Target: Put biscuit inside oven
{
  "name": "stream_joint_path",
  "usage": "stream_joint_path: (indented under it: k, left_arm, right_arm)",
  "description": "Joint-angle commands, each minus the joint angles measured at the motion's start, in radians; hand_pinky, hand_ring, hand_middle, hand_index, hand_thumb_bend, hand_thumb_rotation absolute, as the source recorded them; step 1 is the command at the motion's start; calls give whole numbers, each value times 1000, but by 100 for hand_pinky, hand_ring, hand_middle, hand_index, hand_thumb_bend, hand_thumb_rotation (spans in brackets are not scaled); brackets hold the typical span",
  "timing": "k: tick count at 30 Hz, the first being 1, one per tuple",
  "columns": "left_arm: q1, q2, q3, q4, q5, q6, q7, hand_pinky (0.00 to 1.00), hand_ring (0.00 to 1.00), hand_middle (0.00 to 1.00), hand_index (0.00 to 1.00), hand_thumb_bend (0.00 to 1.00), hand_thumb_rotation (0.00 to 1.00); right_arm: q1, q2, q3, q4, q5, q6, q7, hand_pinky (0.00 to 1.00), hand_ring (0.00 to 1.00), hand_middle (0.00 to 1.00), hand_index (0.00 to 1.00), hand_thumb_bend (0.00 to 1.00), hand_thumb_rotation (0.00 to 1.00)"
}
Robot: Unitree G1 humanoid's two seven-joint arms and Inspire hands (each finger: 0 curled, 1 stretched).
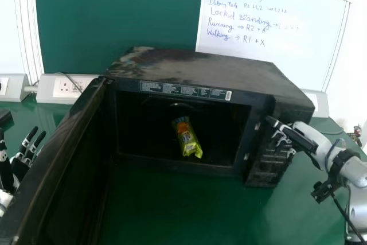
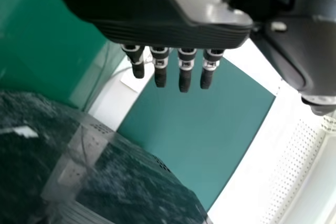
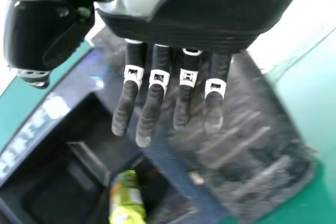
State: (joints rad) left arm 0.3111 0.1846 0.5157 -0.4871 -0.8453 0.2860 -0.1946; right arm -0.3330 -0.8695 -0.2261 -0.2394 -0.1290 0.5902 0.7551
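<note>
At the far left the left hand (image 1: 19, 169) is open, its fingers extended and nothing held. Next to it the oven door (image 1: 66, 162) stands wide open. Within the oven (image 1: 212, 73), the biscuit packet (image 1: 188, 139) lies at a slant in the cavity, its lower end near the front lip, free of both hands. On the right, the right hand (image 1: 295, 137) is open and empty beside the oven's control side. The placing looks done; at most, drawing that hand away remains, and perhaps closing the door, though the task doesn't ask for it.

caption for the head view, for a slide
Biscuit packet inside the oven, door open, with the robot's right hand near the oven's right side.
</note>
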Motion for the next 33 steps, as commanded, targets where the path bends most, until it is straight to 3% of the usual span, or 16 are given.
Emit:
stream_joint_path:
  k: [1, 3, 7, 10, 14, 21, 33]
  left_arm:
    - [9, -8, -18, -24, -10, 11, 13, 84, 90, 92, 94, 89, 44]
    - [14, -10, -24, -31, -8, 10, 16, 83, 90, 91, 94, 89, 45]
    - [26, -9, -36, -45, -11, 10, 8, 83, 90, 92, 94, 88, 45]
    - [36, -8, -50, -58, -7, 12, 4, 84, 90, 92, 92, 88, 44]
    - [51, -7, -72, -79, -8, 21, -1, 84, 91, 93, 93, 86, 47]
    - [67, -11, -105, -99, -12, 21, -13, 87, 92, 94, 95, 85, 46]
    - [104, 5, -172, -156, 17, 28, -39, 96, 99, 100, 100, 82, 45]
  right_arm:
    - [17, -18, -1, -4, -4, 41, -25, 22, 25, 36, 53, 87, 61]
    - [22, -20, -1, -16, -5, 82, -41, 23, 26, 37, 55, 86, 59]
    - [32, -37, 34, -14, -47, 87, -87, 22, 26, 36, 50, 84, 62]
    - [33, -54, 65, -8, -77, 80, -107, 22, 25, 35, 49, 83, 64]
    - [25, -61, 86, 1, -87, 84, -116, 21, 25, 34, 39, 82, 66]
    - [31, -71, 100, 17, -114, 48, -142, 22, 26, 33, 34, 82, 69]
    - [24, -78, 135, 18, -177, 100, -163, 22, 28, 37, 36, 84, 68]
